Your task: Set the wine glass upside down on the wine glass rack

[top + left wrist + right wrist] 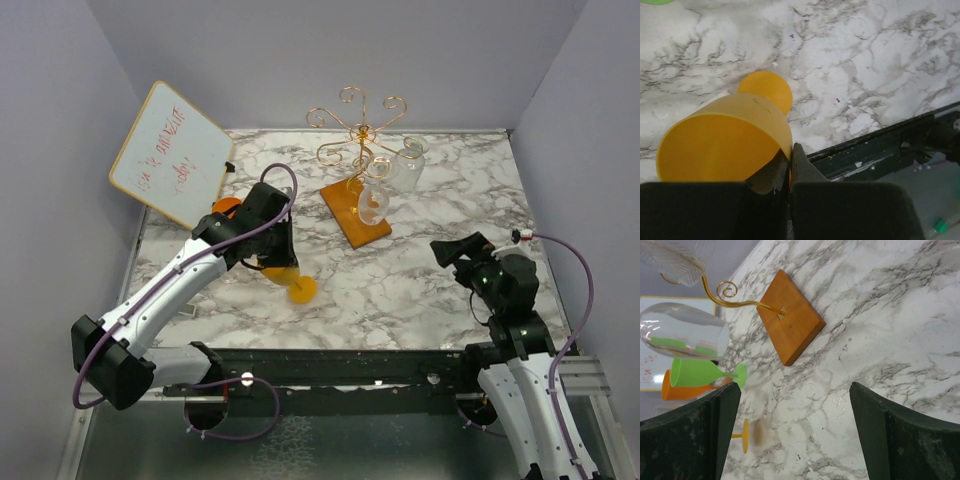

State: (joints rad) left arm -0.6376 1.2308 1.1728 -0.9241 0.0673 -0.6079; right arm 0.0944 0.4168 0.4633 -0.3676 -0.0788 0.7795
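Wine glass (725, 145): an orange, opaque glass lying tilted on its side over the front left of the marble surface (430, 290). The mouth of its bowl faces the left wrist camera and its round foot (765, 91) points away.

Left gripper (790, 157): closed to a thin pinch, with the wall of the bowl at its rim caught between the two fingers. The hold is at one edge of the rim, not around the stem.

Lifted or resting: I cannot tell whether the glass is clear of the surface or lies on it.

Right gripper (795, 440): spread wide and holding nothing, above the right side of the surface, well apart from the orange glass.

Wine glass rack (358, 130): thin gold wire with curled arms, standing on a flat orange-brown wooden base (345, 225) toward the back middle, well apart from the held glass.

On the rack: a clear glass (373, 203) hangs bowl down at the near side, and a second clear glass (408, 165) hangs just beyond it. Several curled arms look free.

Other items: a green glass (702, 374) stands upright at the back left, and a whiteboard (172, 152) with red writing leans beside it.

Progress: the grasp appears made, so roughly the first part is done.

Left to do: by my judgement, carry the glass to the rack, turn it bowl down, slide its stem into a free arm and release.
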